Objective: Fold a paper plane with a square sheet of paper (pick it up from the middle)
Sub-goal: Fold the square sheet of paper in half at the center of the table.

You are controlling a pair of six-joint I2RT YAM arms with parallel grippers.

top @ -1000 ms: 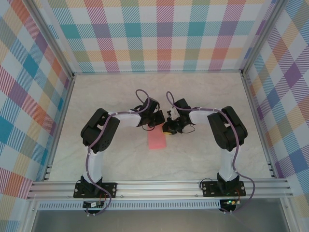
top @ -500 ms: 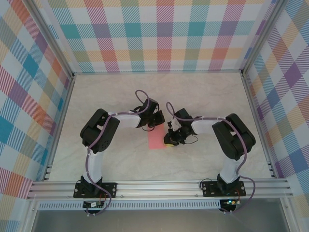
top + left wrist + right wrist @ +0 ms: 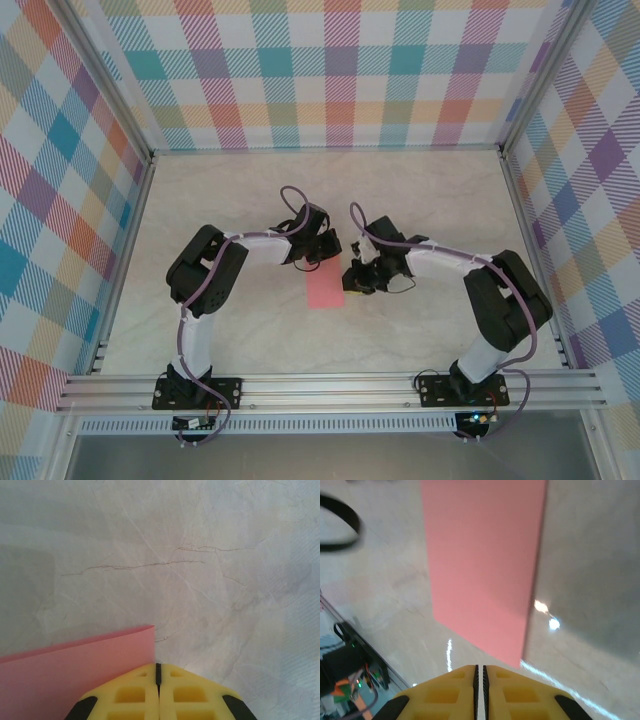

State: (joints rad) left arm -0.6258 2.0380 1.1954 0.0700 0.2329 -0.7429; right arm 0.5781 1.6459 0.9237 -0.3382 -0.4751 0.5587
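1. The desk (image 3: 200, 200) is pale and marbled, with checked walls (image 3: 340, 70) on three sides and a metal rail (image 3: 330, 385) along its near edge.
2. The paper (image 3: 326, 290) lies flat near the middle of the desk, between the two arms. It is a plain salmon-pink strip rather than a full square.
3. From the top view its long axis runs from the near rail toward the back wall. Its far end is tucked under the left gripper (image 3: 316, 264), so that end is hidden.
4. The right gripper (image 3: 350, 287) is just beside the strip's right edge, low over the desk.
5. In the left wrist view, the left gripper (image 3: 158, 692) has its yellow fingers pressed together. The paper (image 3: 75, 672) comes in from the left, and its corner ends right at the fingertips. Whether that corner is pinched or only lies under them cannot be told.
6. In the right wrist view, the right gripper (image 3: 480, 692) is nearly closed with nothing between its fingers. The paper (image 3: 480, 565) stretches lengthwise straight away from it, its near corner just ahead of the fingertips and not touching them.
7. A black cable loop (image 3: 340, 530) hangs blurred at the upper left of that view, well clear of the paper.
8. Bare desk surrounds the strip on its near and left sides.
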